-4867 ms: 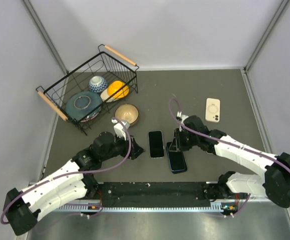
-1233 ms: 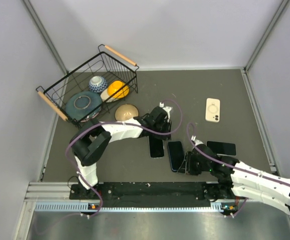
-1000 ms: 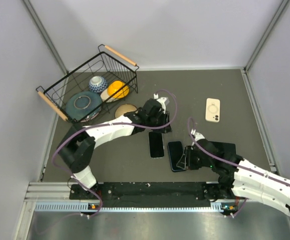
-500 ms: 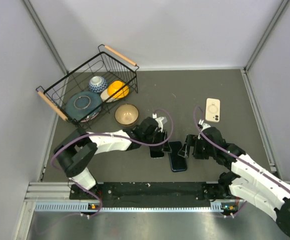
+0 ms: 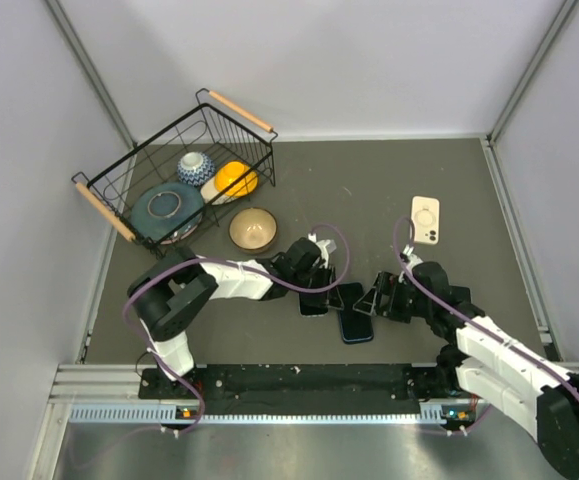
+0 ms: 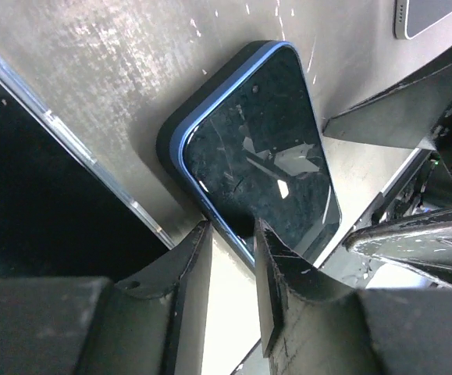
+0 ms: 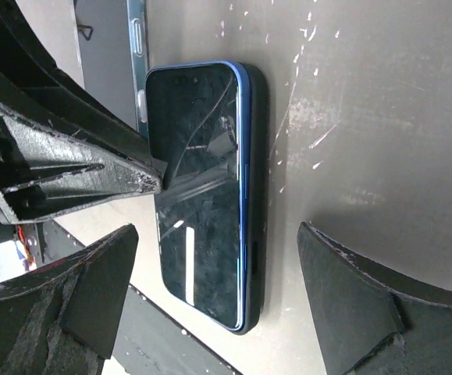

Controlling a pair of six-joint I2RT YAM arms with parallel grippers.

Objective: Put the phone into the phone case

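Blue phone [image 5: 356, 322] lies flat, screen up, well apart from the white case [image 5: 425, 220] (ring mark, no text legible). My right gripper [image 7: 216, 229] straddles it, jaws wide, touching nothing. Left gripper [image 6: 232, 228] sits at its left long side, fingers nearly together; can't tell if it's pinching. Second phone [image 5: 312, 305] just beside, with the bowl [image 5: 253, 230] and basket [image 5: 119, 205] behind.

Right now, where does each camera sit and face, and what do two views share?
Top external: above and behind, looking down on the table; left arm and right arm show.
Left wrist: on the left arm, facing down at the blue phone; left claw shows.
Right wrist: facing down at it too; right claw shows.
Both wrist views share that phone.
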